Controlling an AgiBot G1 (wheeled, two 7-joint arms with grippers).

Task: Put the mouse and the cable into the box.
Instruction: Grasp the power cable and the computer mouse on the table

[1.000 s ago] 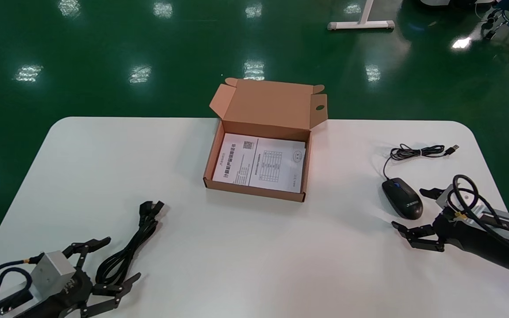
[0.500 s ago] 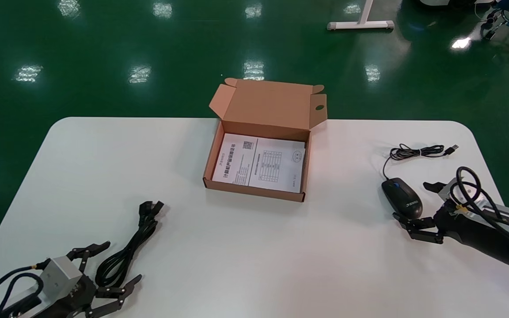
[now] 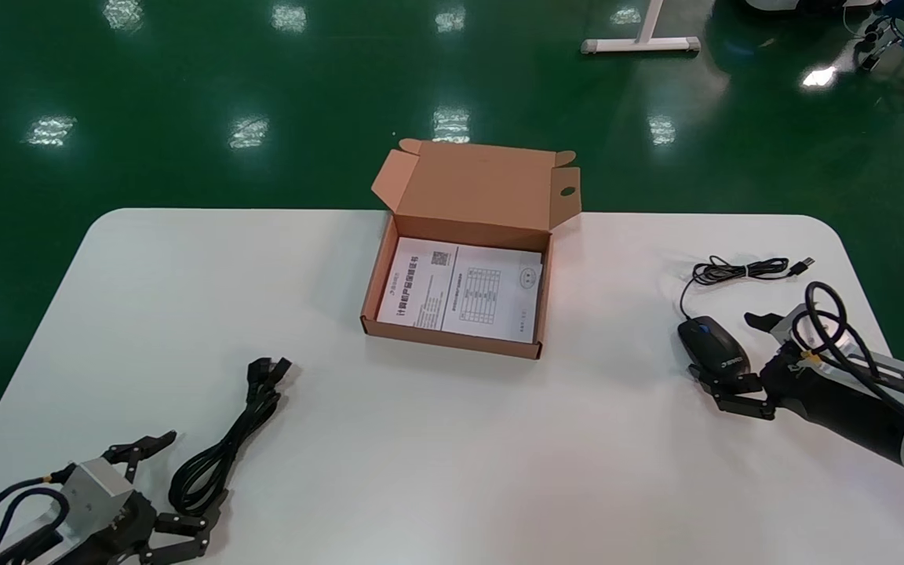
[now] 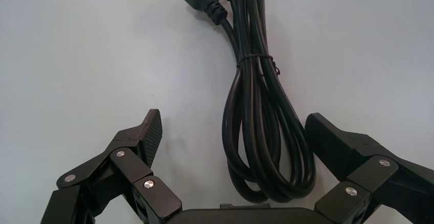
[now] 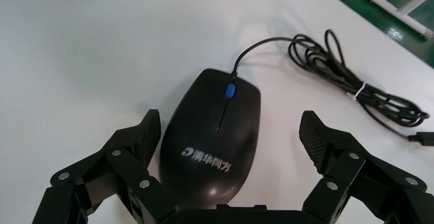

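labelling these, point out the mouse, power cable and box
mouse [image 5: 215,142]: right wrist view, top shell by the logo.
power cable [image 4: 256,106]: left wrist view, on the bundled strands.
box [image 3: 483,188]: head view, on the raised lid.

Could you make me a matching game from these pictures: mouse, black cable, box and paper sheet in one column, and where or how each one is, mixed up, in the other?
Things:
1. mouse
2. black cable
3. box
4. paper sheet

Places or states:
A. lying flat inside the box
B. between the fingers of the open right pincer
C. open, lid flap standing up
D. between the fingers of the open left pincer

Pairs: 1-B, 2-D, 3-C, 4-A
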